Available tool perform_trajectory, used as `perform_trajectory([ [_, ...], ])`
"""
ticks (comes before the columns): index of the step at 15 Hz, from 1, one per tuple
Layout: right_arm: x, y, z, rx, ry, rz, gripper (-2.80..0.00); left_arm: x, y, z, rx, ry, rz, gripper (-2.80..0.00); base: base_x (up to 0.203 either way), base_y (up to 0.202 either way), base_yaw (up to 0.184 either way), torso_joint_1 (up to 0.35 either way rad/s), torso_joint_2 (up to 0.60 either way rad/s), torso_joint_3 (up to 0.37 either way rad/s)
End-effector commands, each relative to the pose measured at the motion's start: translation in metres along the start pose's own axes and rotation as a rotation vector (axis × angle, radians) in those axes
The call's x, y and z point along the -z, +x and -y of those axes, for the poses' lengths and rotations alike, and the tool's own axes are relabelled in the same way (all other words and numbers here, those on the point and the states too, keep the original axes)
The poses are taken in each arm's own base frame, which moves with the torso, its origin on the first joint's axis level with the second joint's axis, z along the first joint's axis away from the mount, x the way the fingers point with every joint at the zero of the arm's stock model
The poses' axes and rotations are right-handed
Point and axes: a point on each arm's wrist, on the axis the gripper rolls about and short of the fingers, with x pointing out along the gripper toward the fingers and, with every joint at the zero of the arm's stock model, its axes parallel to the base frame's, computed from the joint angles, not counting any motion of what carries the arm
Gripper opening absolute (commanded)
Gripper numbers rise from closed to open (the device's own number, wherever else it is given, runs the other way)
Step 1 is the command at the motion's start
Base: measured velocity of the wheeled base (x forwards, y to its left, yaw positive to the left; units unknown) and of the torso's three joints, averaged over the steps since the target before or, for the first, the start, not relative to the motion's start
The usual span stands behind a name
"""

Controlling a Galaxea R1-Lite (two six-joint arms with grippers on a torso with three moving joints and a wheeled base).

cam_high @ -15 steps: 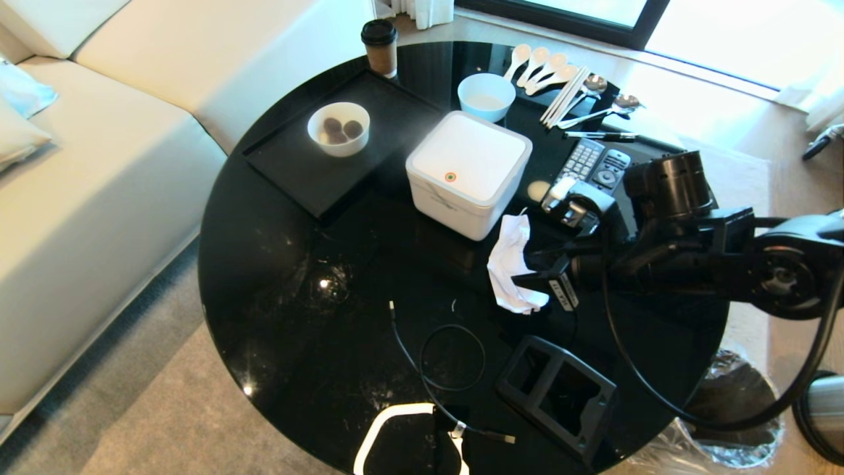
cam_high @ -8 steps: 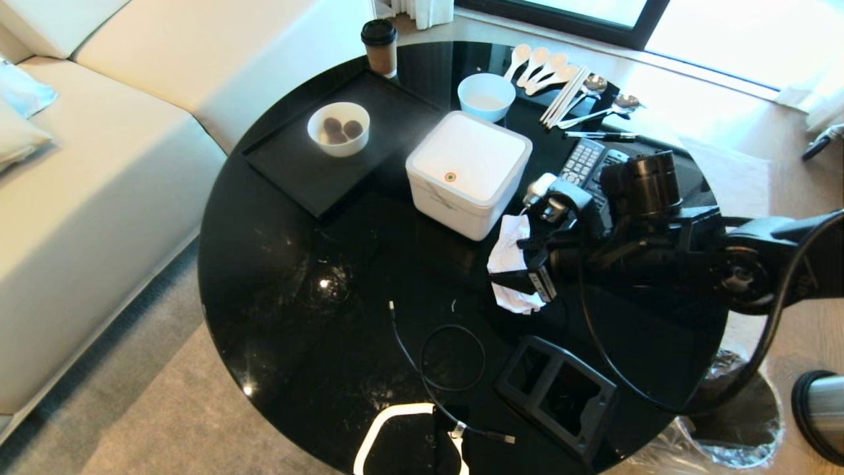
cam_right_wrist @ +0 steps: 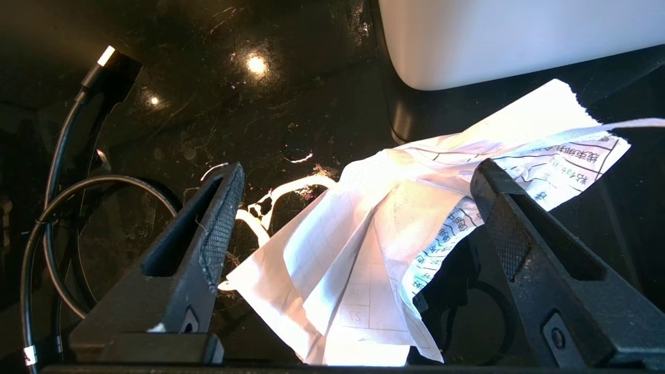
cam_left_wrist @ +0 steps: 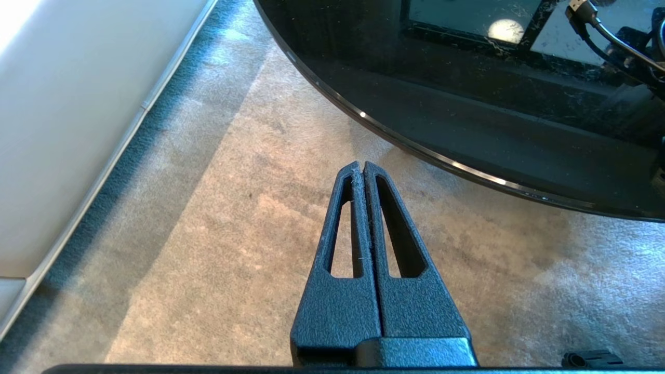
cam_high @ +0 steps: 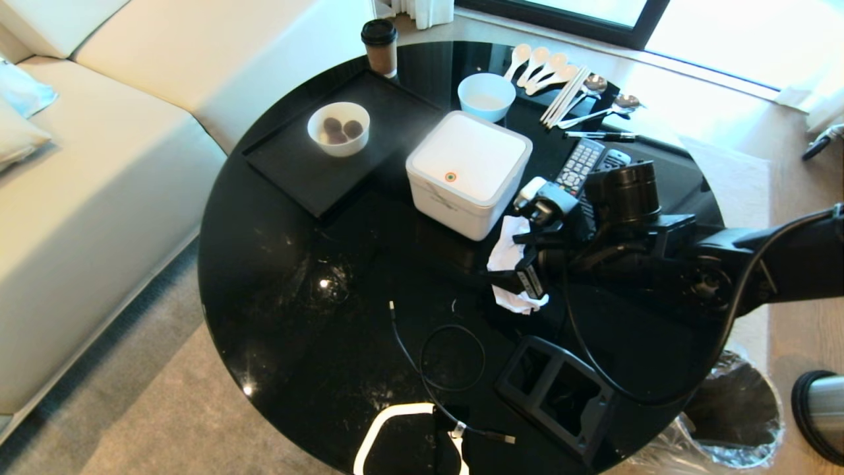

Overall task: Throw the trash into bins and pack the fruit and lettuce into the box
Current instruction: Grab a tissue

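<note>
The trash in view is a crumpled white printed paper (cam_high: 509,260) lying on the black round table (cam_high: 297,277), just right of the box (cam_high: 468,171), whose lid is down. My right gripper (cam_high: 522,254) reaches in from the right, low over the table. In the right wrist view the right gripper (cam_right_wrist: 358,171) stands open, with the paper (cam_right_wrist: 363,249) between its fingers and a corner of the box (cam_right_wrist: 519,36) beyond. One steel bin (cam_high: 821,409) and a clear liner bag (cam_high: 732,422) show at the lower right. Fruit is in the white bowl on the tray; lettuce is out of view. My left gripper (cam_left_wrist: 362,165) is shut over the carpet, empty.
A black tray (cam_high: 290,171) holding a white bowl (cam_high: 338,128), a coffee cup (cam_high: 380,46), another bowl (cam_high: 486,95), spoons (cam_high: 541,66) and remotes (cam_high: 580,161) fill the table's far side. A black cable (cam_high: 428,356) and a black frame (cam_high: 557,396) lie near the front edge. A sofa (cam_high: 99,165) stands at the left.
My right arm has moved left across the table and its jaws have opened wider, coming to stand on either side of the paper. The paper has stayed in place.
</note>
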Motion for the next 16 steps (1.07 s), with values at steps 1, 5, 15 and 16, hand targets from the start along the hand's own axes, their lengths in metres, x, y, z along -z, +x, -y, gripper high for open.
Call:
perform_trajectory([
  [1,-0.003,-0.003,0.0,0.004,-0.005,0.012,0.0,0.0,0.0,0.0,0.0,0.001,-0.001,-2.8,0.0,0.0,0.0,0.0,0.0,0.0],
  [5,0.003,-0.003,0.004,0.012,0.003,-0.005,0.0,0.0,0.0,0.0,0.0,0.0,-0.001,-2.8,0.0,0.0,0.0,0.0,0.0,0.0],
  [15,0.034,-0.001,-0.002,0.01,0.012,-0.045,0.0,0.0,0.0,0.0,0.0,0.001,-0.001,-2.8,0.0,0.0,0.0,0.0,0.0,0.0],
  [16,0.036,-0.001,-0.003,0.01,0.012,-0.045,0.0,0.0,0.0,0.0,0.0,0.001,-0.001,-2.8,0.0,0.0,0.0,0.0,0.0,0.0],
])
